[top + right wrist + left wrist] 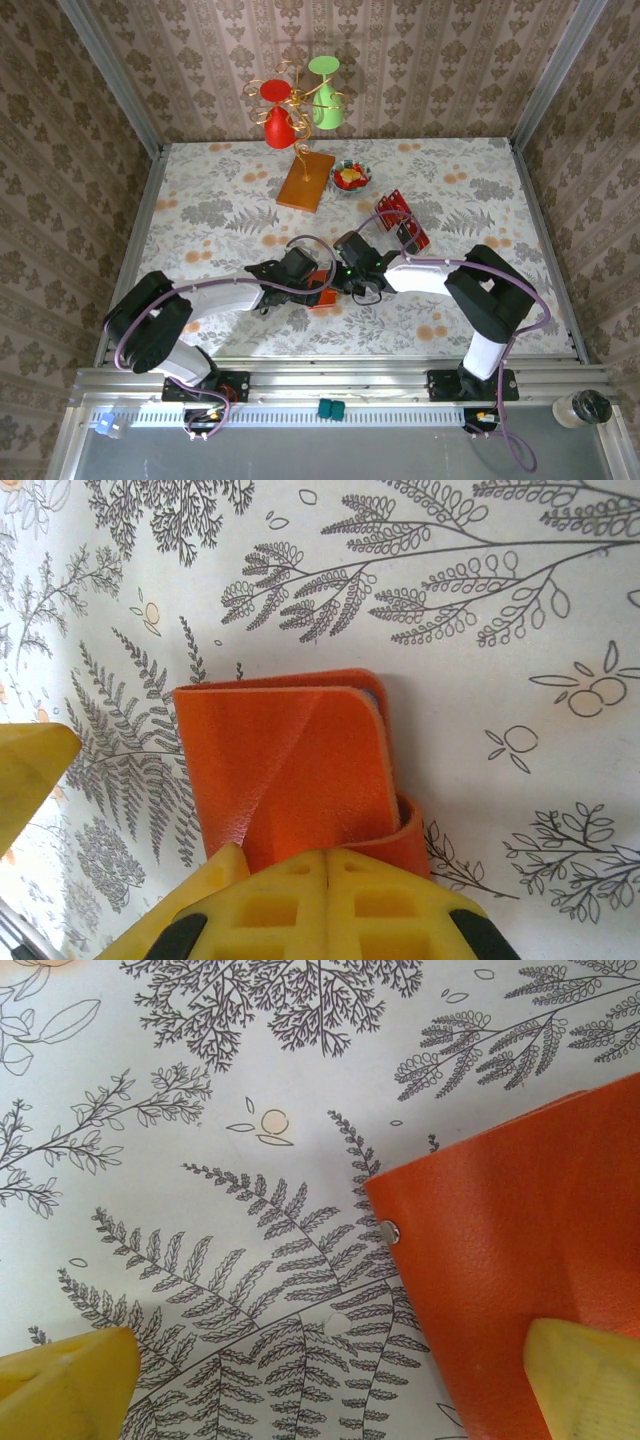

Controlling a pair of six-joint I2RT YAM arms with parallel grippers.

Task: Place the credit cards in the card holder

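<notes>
The left wrist view crops the card holder [520, 1250] at right.

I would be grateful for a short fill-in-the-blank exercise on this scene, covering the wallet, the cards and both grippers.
1. The card holder is ___ in colour.
2. The left gripper has its jaws ___.
3. The right gripper has its jaws ___.
4. The credit cards are mostly ___.
Missing words: orange; open; shut; hidden.
</notes>
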